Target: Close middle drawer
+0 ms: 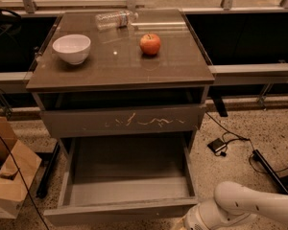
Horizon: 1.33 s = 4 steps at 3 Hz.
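Note:
The middle drawer is pulled far out at the bottom of the cabinet. It has a plain flat front and a smooth grey inner tray with nothing in it. Above it sits the drawer with pale scratch marks, nearly flush with the cabinet. My white arm comes in from the lower right. My gripper is at the bottom edge of the view, just by the right end of the open drawer's front.
On the cabinet top stand a white bowl, a red apple and a lying clear plastic bottle. A cardboard box is on the floor at the left. Cables and a black adapter lie at the right.

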Each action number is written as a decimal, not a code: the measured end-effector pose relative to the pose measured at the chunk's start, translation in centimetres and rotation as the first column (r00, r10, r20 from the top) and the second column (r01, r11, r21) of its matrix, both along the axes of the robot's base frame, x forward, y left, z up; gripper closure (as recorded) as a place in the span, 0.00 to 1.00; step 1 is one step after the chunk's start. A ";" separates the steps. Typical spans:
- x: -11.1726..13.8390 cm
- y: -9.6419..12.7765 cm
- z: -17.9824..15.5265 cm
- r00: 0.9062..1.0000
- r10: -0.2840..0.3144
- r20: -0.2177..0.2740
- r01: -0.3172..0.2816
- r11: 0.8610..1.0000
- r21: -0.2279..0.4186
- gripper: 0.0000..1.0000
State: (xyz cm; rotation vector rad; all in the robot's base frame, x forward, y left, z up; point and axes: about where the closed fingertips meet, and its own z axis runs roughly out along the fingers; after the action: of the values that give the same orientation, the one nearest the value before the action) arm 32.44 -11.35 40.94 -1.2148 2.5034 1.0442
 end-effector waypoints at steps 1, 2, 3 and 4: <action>0.0 0.0 0.0 1.000 0.000 0.000 0.000 1.000 0.000 0.82; 1.2 1.1 0.2 0.999 0.028 0.030 -0.027 0.999 -0.037 0.82; 4.4 2.9 0.8 0.990 0.078 0.115 -0.071 0.996 -0.057 1.00; 5.3 3.2 0.8 0.987 0.086 0.137 -0.079 0.995 -0.054 1.00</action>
State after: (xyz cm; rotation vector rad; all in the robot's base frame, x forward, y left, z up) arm 37.78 -8.17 41.73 -1.3660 2.4035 0.8880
